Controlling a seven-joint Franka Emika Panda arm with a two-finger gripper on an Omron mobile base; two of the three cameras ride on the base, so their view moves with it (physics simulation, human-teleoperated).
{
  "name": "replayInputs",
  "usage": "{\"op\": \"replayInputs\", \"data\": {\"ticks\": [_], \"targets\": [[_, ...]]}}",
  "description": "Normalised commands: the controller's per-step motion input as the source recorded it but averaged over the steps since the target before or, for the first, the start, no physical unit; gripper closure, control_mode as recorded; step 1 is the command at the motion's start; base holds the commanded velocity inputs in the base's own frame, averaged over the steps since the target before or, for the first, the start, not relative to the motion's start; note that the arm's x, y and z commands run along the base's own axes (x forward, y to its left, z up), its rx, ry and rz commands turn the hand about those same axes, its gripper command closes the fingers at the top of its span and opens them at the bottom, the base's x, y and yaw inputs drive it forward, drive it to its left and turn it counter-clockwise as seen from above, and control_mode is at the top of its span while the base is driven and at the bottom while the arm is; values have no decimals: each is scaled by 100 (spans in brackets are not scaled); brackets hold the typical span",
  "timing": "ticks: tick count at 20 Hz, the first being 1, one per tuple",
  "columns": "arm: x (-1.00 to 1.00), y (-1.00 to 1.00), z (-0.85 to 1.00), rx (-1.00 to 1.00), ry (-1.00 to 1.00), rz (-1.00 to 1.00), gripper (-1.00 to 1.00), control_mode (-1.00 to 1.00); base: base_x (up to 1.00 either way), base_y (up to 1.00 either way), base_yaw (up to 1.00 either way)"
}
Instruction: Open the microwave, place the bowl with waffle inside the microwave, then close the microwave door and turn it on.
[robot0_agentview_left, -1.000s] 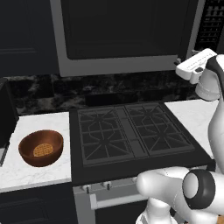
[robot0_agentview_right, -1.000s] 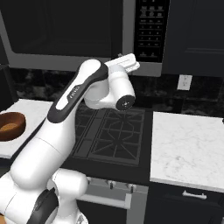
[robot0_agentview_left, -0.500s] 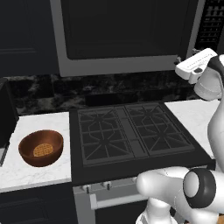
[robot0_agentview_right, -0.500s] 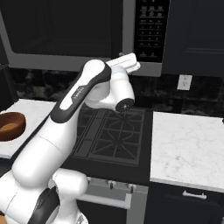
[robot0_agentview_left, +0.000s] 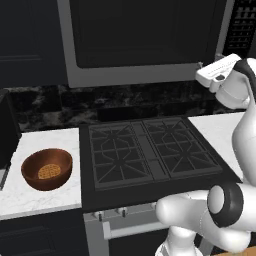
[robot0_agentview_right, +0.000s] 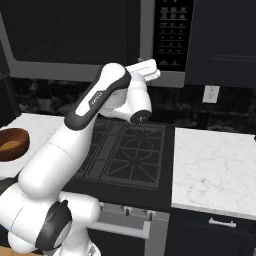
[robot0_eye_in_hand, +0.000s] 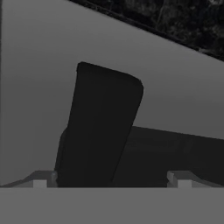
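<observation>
The microwave (robot0_agentview_left: 145, 76) hangs above the stove with its door (robot0_agentview_left: 145, 30) closed; the black button panel (robot0_agentview_right: 172, 35) is at its right. My gripper (robot0_agentview_left: 204, 70) is raised to the microwave's lower right corner, also seen from the other side (robot0_agentview_right: 151, 68). In the hand view the gripper (robot0_eye_in_hand: 109, 181) is open, and the dark vertical handle bar (robot0_eye_in_hand: 100, 127) stands between its two fingertips (robot0_eye_in_hand: 40, 179), close in front. The reddish-brown bowl (robot0_agentview_left: 47, 169) sits on the left counter with the waffle (robot0_agentview_left: 49, 172) lying in it; its edge shows as the bowl (robot0_agentview_right: 11, 144) at the far left.
A black gas stove (robot0_agentview_left: 150, 150) lies below the microwave. White marble counter (robot0_agentview_left: 45, 196) flanks it on the left, and more counter (robot0_agentview_right: 215, 165) on the right. A wall outlet (robot0_agentview_right: 211, 93) sits on the dark backsplash. Dark cabinets stand beside the microwave.
The hand has crept slightly closer to the microwave's lower right corner. The jaws stay as wide as before, and the bowl has not moved.
</observation>
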Motion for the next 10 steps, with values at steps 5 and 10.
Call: {"op": "replayInputs", "data": {"ticks": [5, 10], "targets": [[35, -6, 12, 8, 0, -5, -100, -100, 0, 0, 0], [30, -6, 6, 7, 0, -4, -100, -100, 0, 0, 0]]}}
